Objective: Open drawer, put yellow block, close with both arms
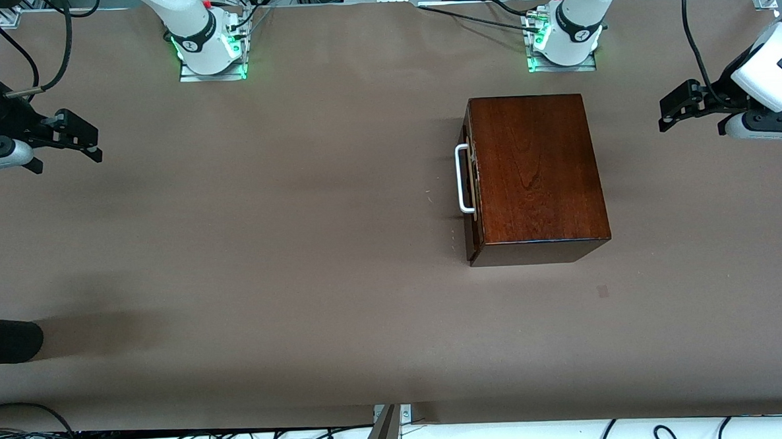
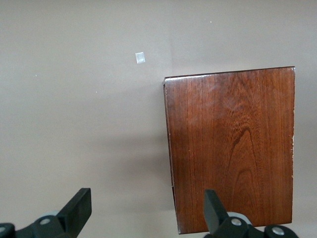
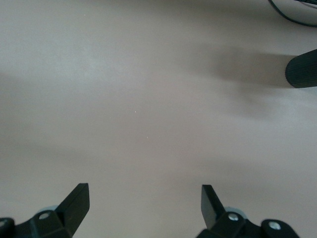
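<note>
The dark mahogany box [image 1: 534, 167] stands on the table toward the left arm's end. Its drawer is pushed in; only the dark front with the white bar handle [image 1: 461, 180] shows, facing the right arm's end. The box top also shows in the left wrist view [image 2: 233, 148]. The yellow block is out of view. My left gripper [image 1: 665, 116] is open and empty, up in the air beside the box at the table's end, and also shows in its own wrist view [image 2: 147, 208]. My right gripper [image 1: 96, 145] is open and empty over bare table [image 3: 144, 206].
A black rounded cylinder [image 1: 7, 340] pokes in from the edge at the right arm's end, nearer the front camera; it also shows in the right wrist view [image 3: 302, 69]. A small pale patch [image 1: 603, 291] lies on the brown table cover near the box.
</note>
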Robot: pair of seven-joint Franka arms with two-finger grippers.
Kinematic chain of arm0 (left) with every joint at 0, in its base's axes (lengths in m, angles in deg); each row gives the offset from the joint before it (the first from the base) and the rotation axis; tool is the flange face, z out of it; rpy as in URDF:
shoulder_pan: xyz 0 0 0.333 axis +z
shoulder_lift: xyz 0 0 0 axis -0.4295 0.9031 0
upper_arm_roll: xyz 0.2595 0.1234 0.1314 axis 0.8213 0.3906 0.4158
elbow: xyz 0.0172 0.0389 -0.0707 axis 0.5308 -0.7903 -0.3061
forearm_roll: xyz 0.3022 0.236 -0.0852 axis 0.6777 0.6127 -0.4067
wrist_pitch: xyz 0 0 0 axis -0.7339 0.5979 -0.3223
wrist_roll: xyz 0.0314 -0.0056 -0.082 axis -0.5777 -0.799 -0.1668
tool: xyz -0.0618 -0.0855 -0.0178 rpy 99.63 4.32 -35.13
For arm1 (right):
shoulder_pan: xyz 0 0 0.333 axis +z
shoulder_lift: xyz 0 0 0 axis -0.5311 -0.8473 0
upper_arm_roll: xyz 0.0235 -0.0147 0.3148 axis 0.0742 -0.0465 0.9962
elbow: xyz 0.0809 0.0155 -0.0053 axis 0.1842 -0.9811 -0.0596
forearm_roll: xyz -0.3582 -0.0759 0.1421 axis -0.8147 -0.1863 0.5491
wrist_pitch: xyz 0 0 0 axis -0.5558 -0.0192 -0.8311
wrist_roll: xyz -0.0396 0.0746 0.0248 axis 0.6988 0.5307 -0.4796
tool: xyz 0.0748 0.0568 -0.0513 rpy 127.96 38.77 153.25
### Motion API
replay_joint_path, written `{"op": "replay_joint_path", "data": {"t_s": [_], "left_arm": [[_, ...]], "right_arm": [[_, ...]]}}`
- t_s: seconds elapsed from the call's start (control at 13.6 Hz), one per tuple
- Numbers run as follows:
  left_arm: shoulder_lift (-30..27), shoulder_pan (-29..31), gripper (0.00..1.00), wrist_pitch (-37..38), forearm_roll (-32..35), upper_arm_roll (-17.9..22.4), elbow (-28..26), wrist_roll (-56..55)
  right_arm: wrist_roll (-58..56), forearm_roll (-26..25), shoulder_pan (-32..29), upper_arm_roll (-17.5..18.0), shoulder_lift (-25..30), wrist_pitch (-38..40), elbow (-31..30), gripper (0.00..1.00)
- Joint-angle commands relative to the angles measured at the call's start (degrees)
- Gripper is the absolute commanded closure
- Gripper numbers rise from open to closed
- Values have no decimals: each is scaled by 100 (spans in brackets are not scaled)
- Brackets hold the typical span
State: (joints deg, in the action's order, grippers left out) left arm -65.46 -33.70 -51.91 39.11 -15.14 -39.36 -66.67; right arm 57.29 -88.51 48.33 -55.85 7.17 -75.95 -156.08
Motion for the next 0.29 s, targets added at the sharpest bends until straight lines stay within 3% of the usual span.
{"op": "replay_joint_path", "data": {"t_s": [0.0, 0.22], "left_arm": [[-111, -17, 0, -92, -64, 4, -130, 22], [-102, -26, 0, -92, -29, -13, -104, 22]], "right_arm": [[62, 38, -34, 11, -38, 129, 128, 0], [45, 38, -34, 11, -38, 138, 128, 0]]}}
